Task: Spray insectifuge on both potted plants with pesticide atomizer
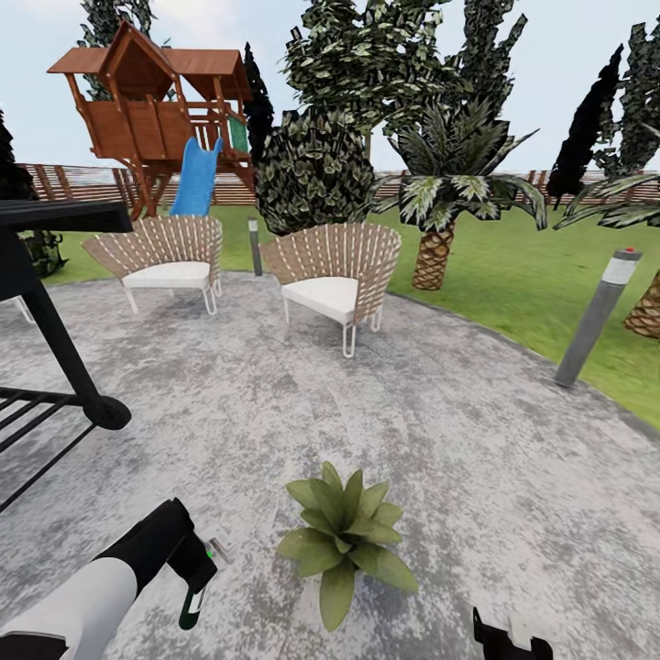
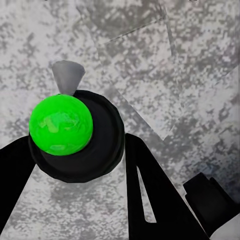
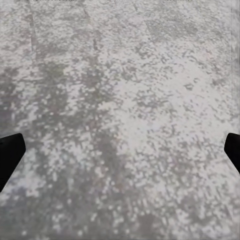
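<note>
My left gripper (image 1: 194, 576) is shut on the pesticide atomizer (image 1: 193, 605), a slim dark green bottle with a pale trigger head, low over the grey patio. In the left wrist view the atomizer (image 2: 62, 125) appears end-on, with a bright green cap and a grey nozzle, between my black fingers (image 2: 150, 195). One potted plant (image 1: 344, 541), a low rosette of pointed green leaves, sits on the patio just right of the bottle. The other potted plant is out of view, and no insectifuge specks show on these leaves. My right gripper (image 1: 510, 642) is open over bare paving, fingertips (image 3: 10, 152) wide apart.
A black metal table (image 1: 55, 275) stands at the left. Two slatted chairs (image 1: 335, 275) sit at the patio's back. A grey bollard lamp (image 1: 596, 316) leans at the right edge by the lawn. A palm (image 1: 440, 211), bushes, a wooden playhouse (image 1: 156, 110) and fence lie beyond.
</note>
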### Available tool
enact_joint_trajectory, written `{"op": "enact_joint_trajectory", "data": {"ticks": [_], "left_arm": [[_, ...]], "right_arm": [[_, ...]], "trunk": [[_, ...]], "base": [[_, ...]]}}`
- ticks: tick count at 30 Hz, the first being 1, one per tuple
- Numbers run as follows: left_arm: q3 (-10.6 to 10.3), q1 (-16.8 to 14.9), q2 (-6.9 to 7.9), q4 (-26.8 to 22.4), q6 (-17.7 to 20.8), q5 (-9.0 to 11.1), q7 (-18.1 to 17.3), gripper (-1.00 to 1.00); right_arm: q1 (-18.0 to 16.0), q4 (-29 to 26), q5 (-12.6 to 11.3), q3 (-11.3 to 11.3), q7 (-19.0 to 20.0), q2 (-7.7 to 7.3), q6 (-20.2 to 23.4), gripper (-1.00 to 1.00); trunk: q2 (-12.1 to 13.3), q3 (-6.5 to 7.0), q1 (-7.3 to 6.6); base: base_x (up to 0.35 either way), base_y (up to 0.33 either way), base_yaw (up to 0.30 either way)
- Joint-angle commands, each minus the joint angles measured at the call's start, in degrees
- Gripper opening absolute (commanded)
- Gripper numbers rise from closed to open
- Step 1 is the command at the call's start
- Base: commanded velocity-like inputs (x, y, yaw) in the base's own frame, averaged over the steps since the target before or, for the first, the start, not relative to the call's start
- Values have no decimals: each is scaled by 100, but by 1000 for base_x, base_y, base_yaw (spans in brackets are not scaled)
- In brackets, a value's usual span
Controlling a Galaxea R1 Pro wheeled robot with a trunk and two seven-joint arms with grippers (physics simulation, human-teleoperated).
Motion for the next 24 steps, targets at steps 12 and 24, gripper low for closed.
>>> {"op": "enact_joint_trajectory", "data": {"ticks": [12,24], "left_arm": [[4,-1,2,-17,25,-36,-43,-100],[-12,-1,-6,-12,27,-28,-43,-100]], "right_arm": [[-2,-2,-21,50,-37,-1,2,100],[-2,6,-21,41,-37,-1,1,100]], "trunk": [[-2,-17,-1],[-2,-23,-1]], "base": [[-6,7,-255],[-152,244,-296]]}}
